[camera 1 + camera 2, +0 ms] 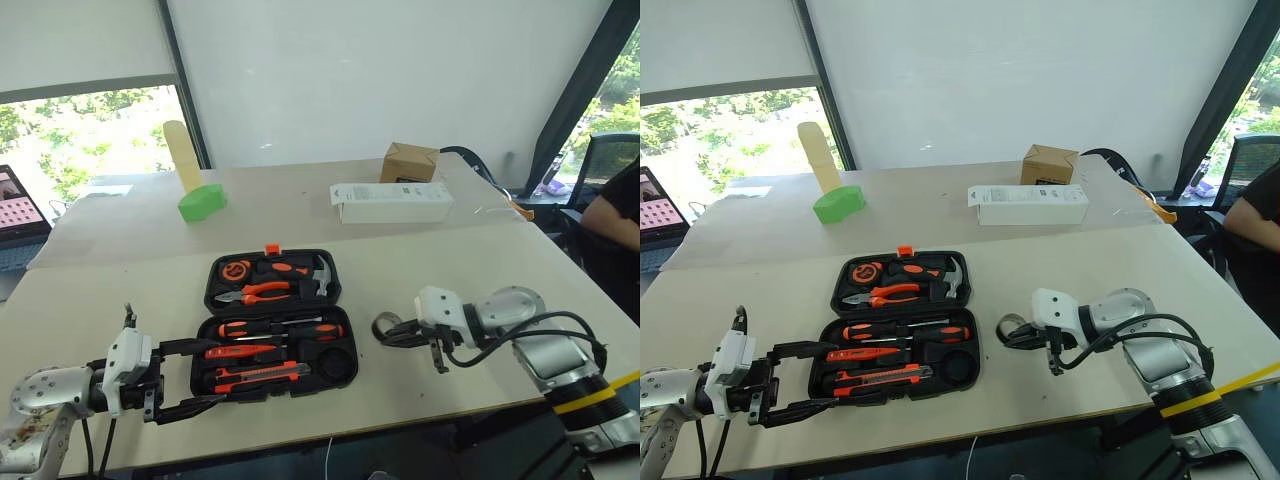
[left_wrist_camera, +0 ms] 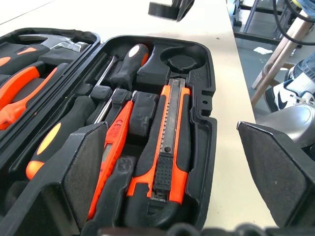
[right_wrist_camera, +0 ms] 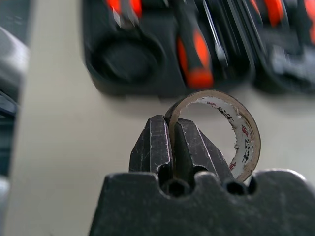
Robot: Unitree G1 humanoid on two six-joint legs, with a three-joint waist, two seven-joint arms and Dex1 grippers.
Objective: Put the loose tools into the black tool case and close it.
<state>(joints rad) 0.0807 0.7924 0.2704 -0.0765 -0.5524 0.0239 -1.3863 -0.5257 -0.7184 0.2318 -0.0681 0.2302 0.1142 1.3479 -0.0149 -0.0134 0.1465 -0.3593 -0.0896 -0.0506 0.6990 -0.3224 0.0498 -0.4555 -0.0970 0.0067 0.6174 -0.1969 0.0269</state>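
Note:
The black tool case (image 1: 210, 285) lies open at the middle of the table. Its near half holds two screwdrivers (image 1: 280, 328), a slim orange tool (image 2: 115, 147) and the utility knife (image 2: 167, 142). A round recess (image 1: 338, 362) at that half's right end is empty. My left gripper (image 1: 215, 373) stands open at the near left corner of the case, with nothing between its pads (image 2: 83, 167). To the right of the case my right gripper (image 3: 173, 142) is shut on the wall of the small tape roll (image 3: 231, 132), which is held just above the table (image 1: 480, 260).
The case's far half holds orange-handled pliers (image 1: 255, 292), a hammer and a tape measure. A white long carton (image 1: 390, 203) and a brown box (image 1: 408, 162) sit at the back right, a green object (image 1: 202, 202) at the back left. A person (image 1: 615, 215) sits at the far right.

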